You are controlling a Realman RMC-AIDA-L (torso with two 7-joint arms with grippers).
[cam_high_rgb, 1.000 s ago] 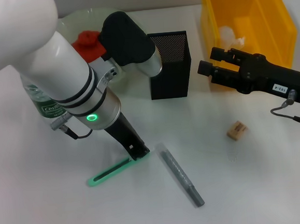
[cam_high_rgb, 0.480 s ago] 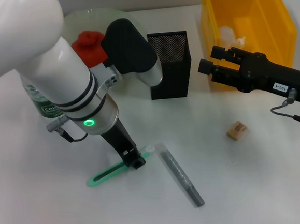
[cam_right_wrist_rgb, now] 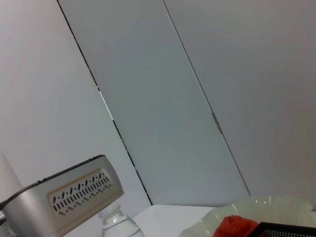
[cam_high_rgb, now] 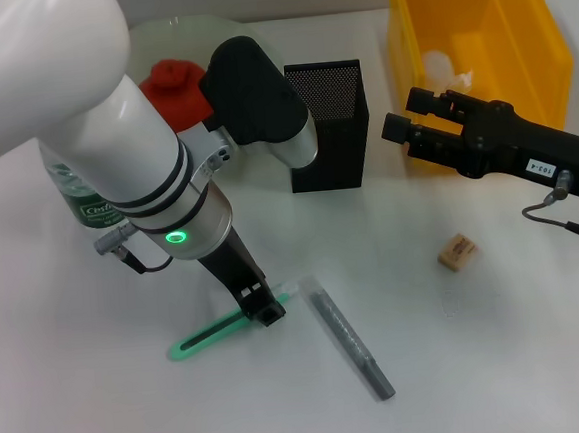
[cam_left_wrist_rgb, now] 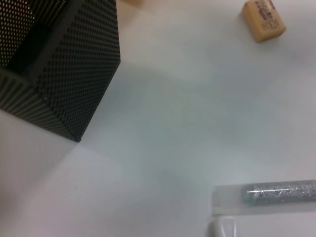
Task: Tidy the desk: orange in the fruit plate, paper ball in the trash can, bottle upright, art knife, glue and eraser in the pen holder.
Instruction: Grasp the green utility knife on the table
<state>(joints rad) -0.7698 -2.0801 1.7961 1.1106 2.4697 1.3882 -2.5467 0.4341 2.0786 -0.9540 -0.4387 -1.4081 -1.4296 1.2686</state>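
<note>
Low — left hand [cam_high_rgb: 262, 309] part open at green art knife [cam_high_rgb: 218, 331], glue [cam_high_rgb: 351, 343] beside; right hand [cam_high_rgb: 403, 132] open and empty

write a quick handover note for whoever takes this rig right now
Left tool is down on the green knife on the table; its grip is hidden. Right tool hangs idle by the yellow bin.
Done: orange in plate, paper ball in bin, bottle upright.
Left: knife, glue stick and eraser into the pen holder.
</note>
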